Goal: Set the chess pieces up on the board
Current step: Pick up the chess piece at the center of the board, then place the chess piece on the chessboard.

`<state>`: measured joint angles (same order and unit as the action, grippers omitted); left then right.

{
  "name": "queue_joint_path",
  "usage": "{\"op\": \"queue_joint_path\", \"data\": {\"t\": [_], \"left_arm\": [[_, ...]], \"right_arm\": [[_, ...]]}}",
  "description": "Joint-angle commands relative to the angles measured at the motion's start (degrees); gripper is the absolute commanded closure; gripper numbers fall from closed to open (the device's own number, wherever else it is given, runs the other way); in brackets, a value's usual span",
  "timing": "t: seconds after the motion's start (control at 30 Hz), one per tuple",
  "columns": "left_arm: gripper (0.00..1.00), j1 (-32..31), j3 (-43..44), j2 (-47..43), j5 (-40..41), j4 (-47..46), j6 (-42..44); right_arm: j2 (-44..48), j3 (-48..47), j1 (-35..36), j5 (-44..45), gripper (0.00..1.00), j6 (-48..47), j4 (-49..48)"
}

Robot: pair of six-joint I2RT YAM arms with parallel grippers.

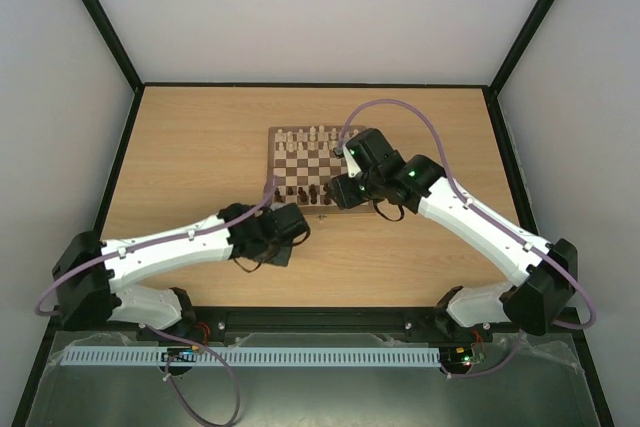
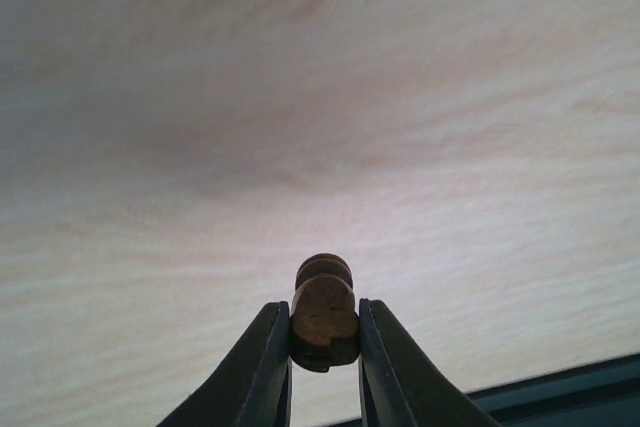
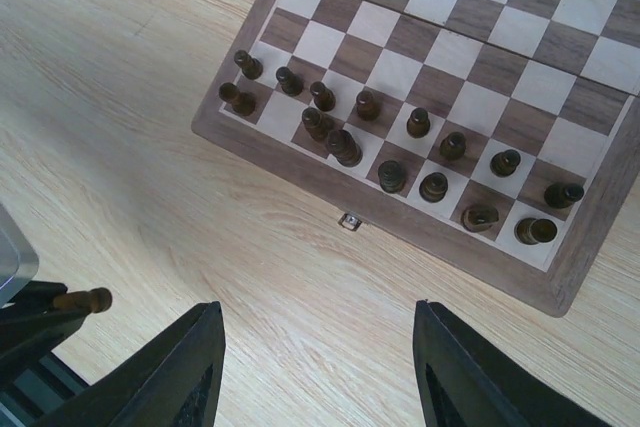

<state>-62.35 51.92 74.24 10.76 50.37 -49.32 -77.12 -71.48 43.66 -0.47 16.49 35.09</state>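
Observation:
The board lies mid-table; in the right wrist view its brown border and small front clasp show. Several dark brown chess pieces stand in its two near rows; cream-white pieces stand at its far side. My left gripper is shut on one dark brown chess piece, held over bare table in front of the board's near left corner. That held piece also shows in the right wrist view. My right gripper is open and empty, above the table just in front of the board's near edge.
The wooden table has a black rim; the near edge shows in the left wrist view. Grey walls enclose the sides. The right arm crosses above the board's right part.

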Motion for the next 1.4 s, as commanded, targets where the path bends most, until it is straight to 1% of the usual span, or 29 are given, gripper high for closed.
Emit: {"op": "queue_joint_path", "data": {"t": [0.0, 0.2, 0.27, 0.4, 0.57, 0.8, 1.1, 1.37], "left_arm": [[0.84, 3.5, 8.2, 5.3, 2.5, 3.1, 8.0], [0.84, 9.8, 16.0, 13.3, 2.3, 0.9, 16.0], [0.84, 11.4, 18.4, 15.9, 2.4, 0.0, 17.8], [0.84, 14.2, 22.8, 20.1, 2.4, -1.4, 20.3], [0.84, 15.5, 27.5, 24.9, 2.6, -2.7, 21.7], [0.84, 17.0, 28.0, 28.7, 3.5, -4.3, 22.5], [0.84, 19.5, 26.2, 29.4, 3.5, -6.8, 23.1], [0.84, 19.6, 26.2, 31.5, 2.4, -8.5, 23.4]], "right_arm": [[2.3, 0.6, -0.1, 1.7, 0.48, -0.1, 0.3], [4.6, 0.1, -0.1, 9.6, 0.47, 1.7, 1.3], [5.8, 0.0, -0.2, 12.7, 0.45, 2.4, 1.5], [8.2, 0.0, -0.2, 14.9, 0.42, 3.1, 1.5], [9.6, 0.5, -0.2, 15.8, 0.41, 3.2, 1.6], [9.8, 1.4, -0.2, 15.3, 0.41, 2.8, 1.1], [9.4, 2.0, -0.2, 14.3, 0.41, 2.5, 0.5], [9.2, 2.4, -0.2, 14.1, 0.41, 2.4, 0.4]]}}
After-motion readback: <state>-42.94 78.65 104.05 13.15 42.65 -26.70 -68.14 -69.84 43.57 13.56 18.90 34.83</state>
